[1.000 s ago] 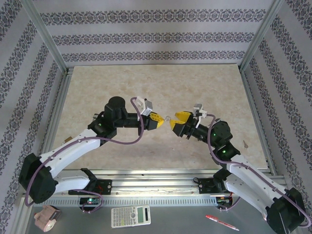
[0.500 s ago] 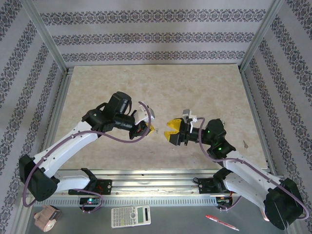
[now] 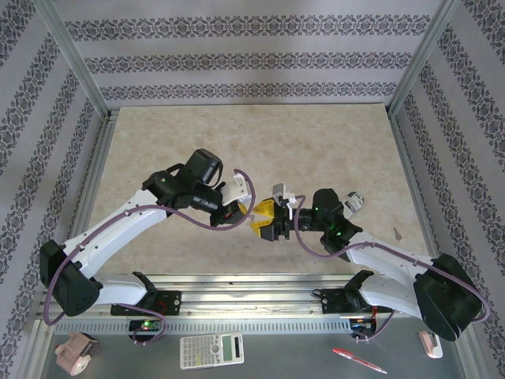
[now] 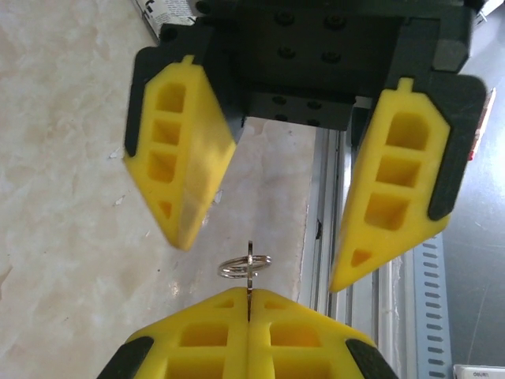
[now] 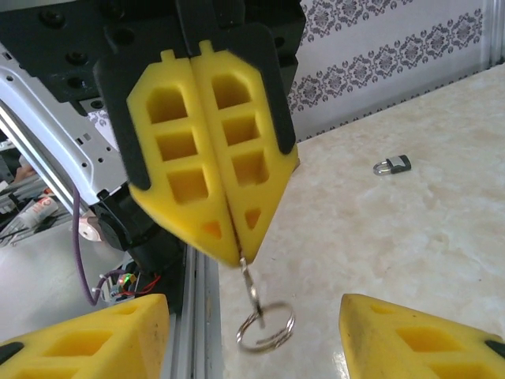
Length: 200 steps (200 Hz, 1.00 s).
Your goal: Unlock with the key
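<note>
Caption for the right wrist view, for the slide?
Left gripper pinches the key, ring dangling, before the open right gripper; padlock lies on the table beyond.

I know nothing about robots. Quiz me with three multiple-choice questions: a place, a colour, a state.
1. Where is the padlock? A on the table; B on a shelf; C on the wall.
2. What colour are the gripper fingers? A blue; B yellow; C red.
3. The left gripper is: A wide open; B shut on the key; C shut, empty.
Answers: A, it lies on the table; B, both pairs are yellow; B, its closed fingers pinch the key, with the ring dangling.
</note>
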{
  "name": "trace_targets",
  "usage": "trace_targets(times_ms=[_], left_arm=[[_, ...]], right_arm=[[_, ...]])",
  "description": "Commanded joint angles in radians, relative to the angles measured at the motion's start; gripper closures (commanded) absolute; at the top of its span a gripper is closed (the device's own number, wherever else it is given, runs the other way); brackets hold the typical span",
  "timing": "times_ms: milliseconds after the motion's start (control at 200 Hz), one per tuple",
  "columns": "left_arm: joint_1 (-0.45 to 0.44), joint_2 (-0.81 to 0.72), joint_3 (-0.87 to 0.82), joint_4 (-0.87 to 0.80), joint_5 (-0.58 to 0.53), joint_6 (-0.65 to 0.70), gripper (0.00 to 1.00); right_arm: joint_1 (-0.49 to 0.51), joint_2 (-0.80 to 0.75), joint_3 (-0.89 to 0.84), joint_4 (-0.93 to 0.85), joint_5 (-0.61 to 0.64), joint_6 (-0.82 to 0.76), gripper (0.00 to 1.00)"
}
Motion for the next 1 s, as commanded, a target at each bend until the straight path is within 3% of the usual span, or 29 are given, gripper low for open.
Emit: trace_targets(times_ms=[0,315,565,710,994], left_arm=[[-0.017,0.008,0.031,-0.040,-0.002,0.029,1.00],[-0.023,0.014,0.034,-0.043,0.016,0.034,1.00],[-0.031,0.022,0.036,-0.048,0.023,0.033,1.00],[-0.031,0.019,0.031,-0.046,0.026,0.032,1.00],[-0.032,0.023,0.034,-0.045,0.031,0.033,1.00]], right_arm=[[0.009,0.017,0.023,0.072,-0.030,-0.040,0.41],[0.009,0.014,0.025,0.065,-0.026,-0.055,0.43],[0.010,0.015,0.028,0.060,-0.033,-0.055,0.53],[0.009,0.021,0.029,0.062,-0.038,-0.053,0.62],[0.012,0.024,0.031,0.063,-0.081,-0.040,0.93]])
